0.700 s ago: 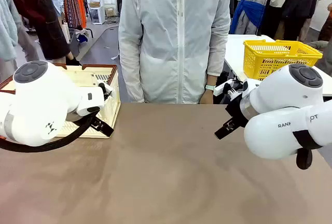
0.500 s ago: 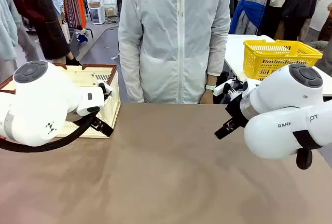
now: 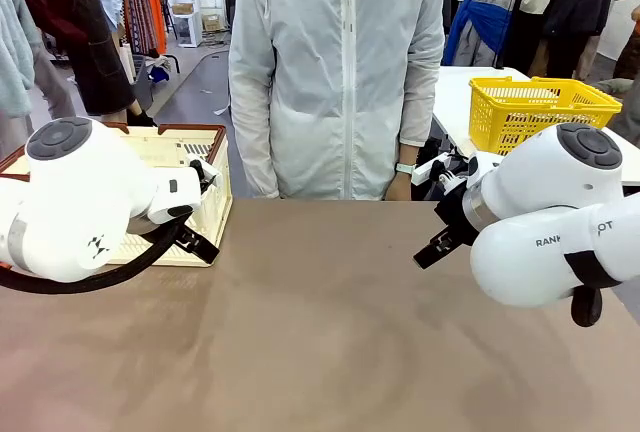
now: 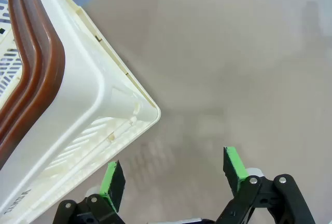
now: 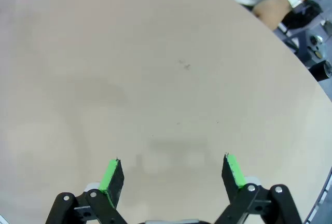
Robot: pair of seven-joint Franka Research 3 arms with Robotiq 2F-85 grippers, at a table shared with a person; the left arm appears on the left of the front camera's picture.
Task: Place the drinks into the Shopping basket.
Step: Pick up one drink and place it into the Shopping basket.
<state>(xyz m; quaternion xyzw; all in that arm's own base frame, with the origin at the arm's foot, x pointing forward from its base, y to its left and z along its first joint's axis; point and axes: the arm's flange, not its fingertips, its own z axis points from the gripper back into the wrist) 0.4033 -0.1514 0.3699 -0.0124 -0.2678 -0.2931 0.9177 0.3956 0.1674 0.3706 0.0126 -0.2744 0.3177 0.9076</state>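
Front view.
- Bench (image 3: 320, 342): brown top, bare across its middle and near edge.
- Shopping basket (image 3: 176, 131): cream slotted crate with a dark brown rim. It stands upright at the far-left corner of the bench, open top facing up. Its right-hand corner turns toward the bench's middle. The left arm covers much of it, so its long axis cannot be told.
- Person (image 3: 340, 72): white zip jacket, standing at the middle of the far edge, arms hanging, with a watch (image 3: 404, 168) on one wrist.
- Yellow mesh basket (image 3: 540, 112): on a white table beyond the far-right corner, off the bench.

Left wrist view.
- Left claw (image 4: 174, 172): green pads spread wide with nothing between them, hanging above bare bench.
- One pad is just beside the basket's cream wall. Whether it touches cannot be told.
- The basket's lower corner points into the space ahead of the pads, and its brown rim runs off toward the picture's upper left.

Right wrist view.
- Right claw (image 5: 171, 175): pads spread wide and holding nothing, over bare bench.
- The person's hand (image 5: 267, 10) and watch are at the far edge, well apart from the pads.
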